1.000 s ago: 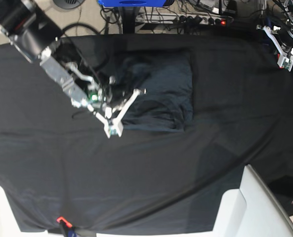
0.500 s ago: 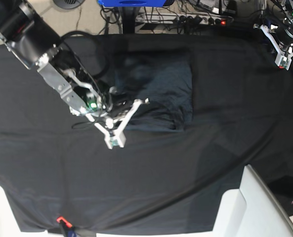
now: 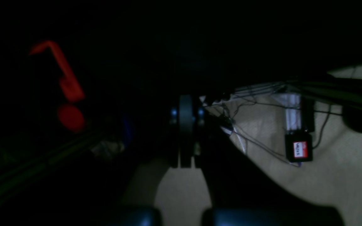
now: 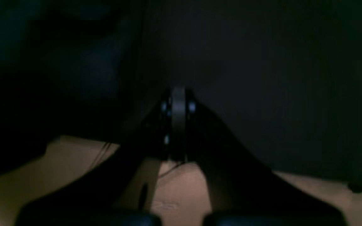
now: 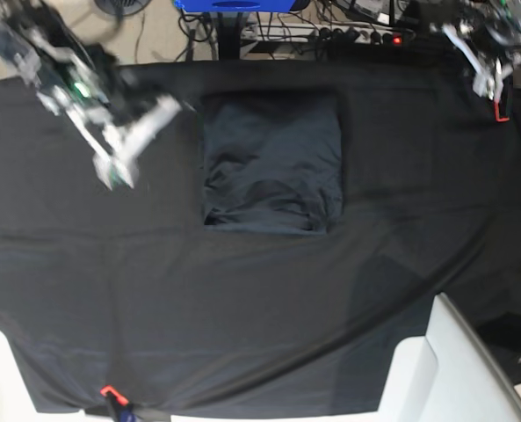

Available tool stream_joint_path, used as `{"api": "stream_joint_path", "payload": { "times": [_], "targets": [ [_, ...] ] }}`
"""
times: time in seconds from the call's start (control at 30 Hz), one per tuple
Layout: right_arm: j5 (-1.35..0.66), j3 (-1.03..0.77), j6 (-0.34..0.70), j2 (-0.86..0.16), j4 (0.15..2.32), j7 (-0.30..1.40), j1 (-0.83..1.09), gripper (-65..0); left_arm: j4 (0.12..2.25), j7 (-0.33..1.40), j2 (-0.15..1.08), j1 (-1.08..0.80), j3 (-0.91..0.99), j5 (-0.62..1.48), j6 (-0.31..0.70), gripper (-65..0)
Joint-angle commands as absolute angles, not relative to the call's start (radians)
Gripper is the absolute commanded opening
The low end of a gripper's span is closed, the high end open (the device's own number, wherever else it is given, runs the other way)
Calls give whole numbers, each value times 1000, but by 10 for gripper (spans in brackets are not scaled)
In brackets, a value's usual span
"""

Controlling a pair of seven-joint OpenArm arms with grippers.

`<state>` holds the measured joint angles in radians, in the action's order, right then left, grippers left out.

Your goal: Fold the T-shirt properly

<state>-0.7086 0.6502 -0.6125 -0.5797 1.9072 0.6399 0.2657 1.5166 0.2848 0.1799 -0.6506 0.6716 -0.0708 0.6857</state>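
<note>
A black cloth (image 5: 242,308) is spread over the whole table, with pale floor and tangled cables (image 5: 330,35) seen beyond its far edge. A white panel (image 5: 453,369) is set at the near corner on the left gripper's side. The T-shirt (image 5: 273,163) lies folded into a rough rectangle between the two grippers (touched by neither). The right gripper (image 5: 115,171), blurred, is closed on nothing beside the shirt. The left gripper (image 5: 488,83) is closed and empty, well apart at the far corner.
</note>
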Motion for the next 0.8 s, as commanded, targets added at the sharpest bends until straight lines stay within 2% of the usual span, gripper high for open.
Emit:
{"api": "stream_joint_path", "payload": {
  "times": [0.0,0.1,0.17,0.23,0.33,0.5,0.57,0.63,0.67,0.7,0.77],
  "targets": [
    [-705,593,-611,-591,1956,644,338,-650,1512,245,185,-697,651,-62,698,-650],
    [-704,456,-608,-593,2014,679,576,-650,1455,162,179,-779,575,-62,698,-650],
    [-694,449,-607,-587,1998,679,659,-650,1386,119,171,-805,538,-62,698,-650],
    [-694,490,-605,-585,1946,677,700,-650,1290,71,162,-806,521,-62,698,-650],
    [-631,648,-595,-581,1767,630,644,-650,1082,-79,156,-776,466,-68,698,-650],
    [-521,862,-493,-420,1191,584,443,-650,515,-367,209,-561,211,-73,698,-650],
    [-489,894,-464,-328,917,529,378,-650,271,-460,222,-429,61,-73,654,-650],
    [-426,912,-437,-216,561,364,308,-650,42,-522,214,-288,-104,-73,575,-650],
    [-380,914,-407,-162,378,242,268,-650,0,-533,205,-239,-173,-71,538,-650],
    [-340,915,-367,-117,209,105,231,-648,0,-529,186,-208,-232,-65,496,-650],
    [-315,911,-302,-74,5,-156,186,-647,25,-503,168,-177,-302,-64,429,-650]
  ]
}}
